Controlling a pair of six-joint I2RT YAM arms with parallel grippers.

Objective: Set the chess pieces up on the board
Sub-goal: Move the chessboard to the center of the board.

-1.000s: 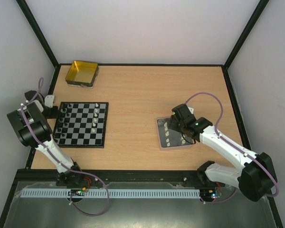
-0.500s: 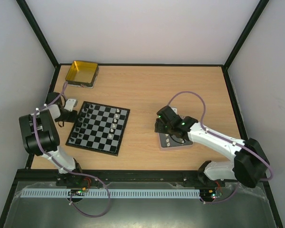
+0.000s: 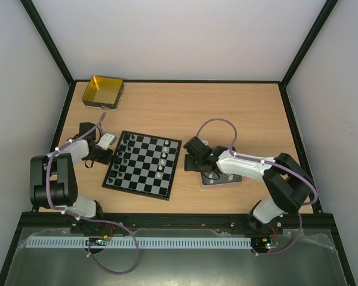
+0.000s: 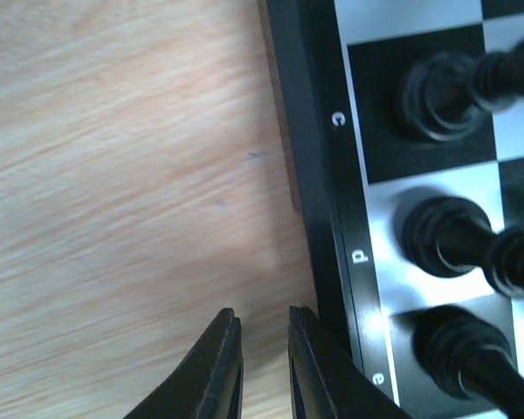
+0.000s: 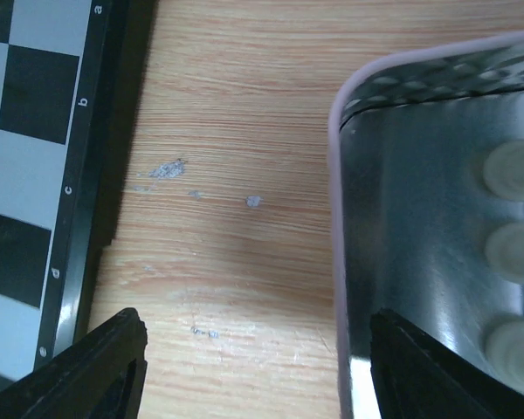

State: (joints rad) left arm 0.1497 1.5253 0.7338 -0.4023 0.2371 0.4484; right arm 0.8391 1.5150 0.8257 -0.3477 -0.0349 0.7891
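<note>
Left pincer (image 4: 264, 371): The two black fingers are slightly open, with just a narrow gap between them, and they hold nothing. They sit low over the wood at the left side of the small square black-and-white checkered board with a dark rim (image 3: 135, 189). One finger is right up against that rim, by the little letters d and e.
Right pincer (image 5: 262, 367): The two black fingers stand wide apart. Only bare wood is between them. One finger is near the board's right rim and the other is over the edge of the shiny silver metal tray (image 5: 402, 227).
Board: It lies flat on the light brown wooden desk (image 3: 227, 113), turned a bit crooked, between the two pincers.
Black chess pieces (image 4: 445, 236): These tiny dark figures stand up on the squares along the board's left side, next to the left pincer.
Cream chess pieces (image 5: 511, 249): Three tiny pale figures show in a row inside the tray. A few more pale ones stand in a line on the board, near its right side.
Tray: It rests on the desk just right of the board, not touching it. From above, the right arm hides much of it.
Yellow square tin (image 3: 101, 103): It sits open in the far left corner of the desk, well apart from the board.
</note>
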